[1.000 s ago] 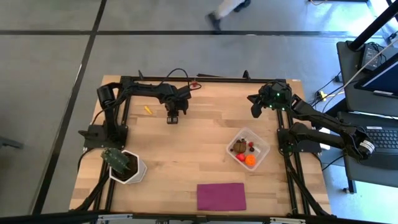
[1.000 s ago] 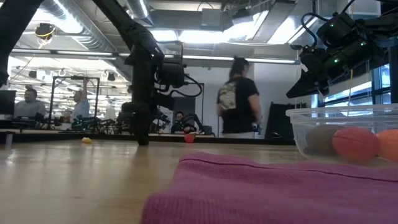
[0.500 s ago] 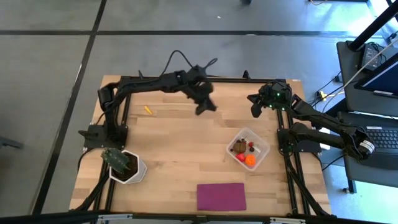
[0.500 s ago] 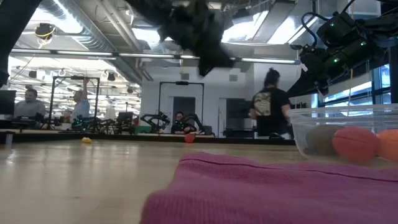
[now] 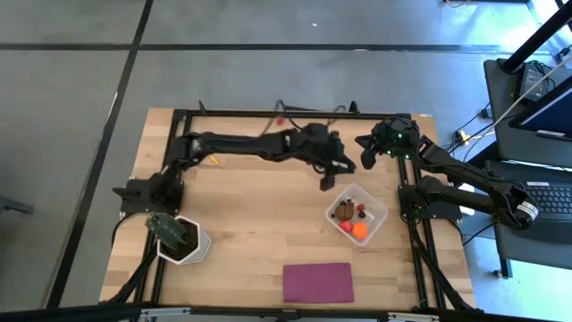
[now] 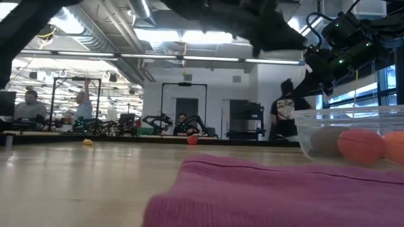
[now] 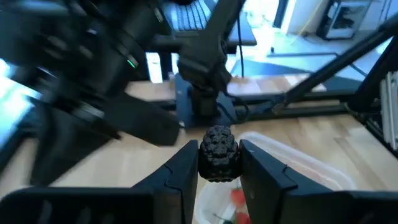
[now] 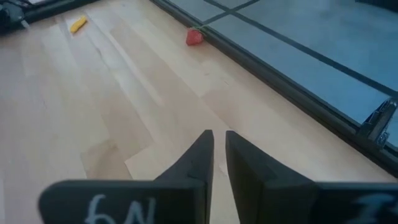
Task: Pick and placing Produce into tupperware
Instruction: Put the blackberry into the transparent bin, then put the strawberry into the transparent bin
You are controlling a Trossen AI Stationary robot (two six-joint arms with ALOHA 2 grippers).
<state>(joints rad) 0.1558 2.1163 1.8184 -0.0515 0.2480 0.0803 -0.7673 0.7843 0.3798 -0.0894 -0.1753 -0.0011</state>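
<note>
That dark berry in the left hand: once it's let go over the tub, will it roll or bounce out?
The berry is round and bumpy, pinched between the left hand's fingers, so it will probably roll a little on landing. The tub has raised walls and already holds other produce, which should likely stop it. It looks small and probably light, so a low release seems safest.

My matt black plastic fingers [image 7: 180, 180] clamp a dark berry [image 7: 218, 153] with a knobbly, rough skin. Below, the tupperware [image 5: 377, 204] is clear, glossy plastic, its wall [image 6: 303, 135] catching the ceiling light; the orange ball [image 6: 360, 145] inside looks dull and faintly textured. The table [image 5: 250, 215] is pale planked wood with a smooth satin finish, framed in black metal rails [image 5: 295, 114]. The magenta cloth [image 6: 265, 192] lies soft and ribbed, matt. My right gripper [image 8: 216, 163] shows the same matt black plastic.
</note>
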